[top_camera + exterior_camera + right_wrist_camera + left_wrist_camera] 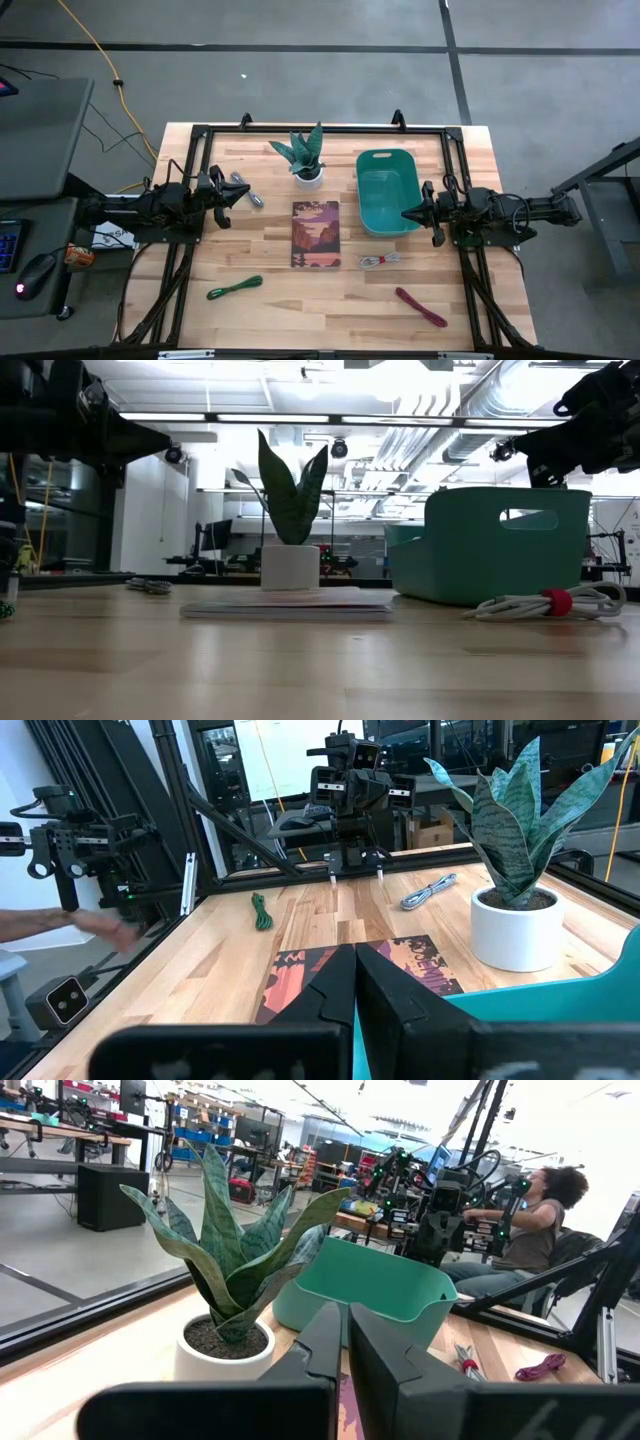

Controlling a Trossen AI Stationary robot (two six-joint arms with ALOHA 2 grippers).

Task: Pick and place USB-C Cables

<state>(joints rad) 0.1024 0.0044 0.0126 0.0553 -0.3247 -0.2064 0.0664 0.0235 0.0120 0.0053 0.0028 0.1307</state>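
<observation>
Several coiled cables lie flat on the wooden table: a grey one (247, 190) (428, 892) near my left gripper, a green one (235, 288) (262, 910), a white one with a red tie (380, 261) (550, 603), and a maroon one (420, 306) (540, 1368). The teal bin (388, 190) (500, 545) stands at the right. My left gripper (228, 195) (345, 1350) hovers shut above the table beside the grey cable. My right gripper (408, 213) (355, 982) hovers shut over the bin's near edge. Neither holds anything.
A potted plant (307, 160) (235, 1250) stands at the far middle, and a picture book (316, 233) (340, 970) lies flat at the centre. A black frame (300, 130) rims the table. A person sits beyond the table (530, 1210); a hand (90, 925) shows outside the table's near side.
</observation>
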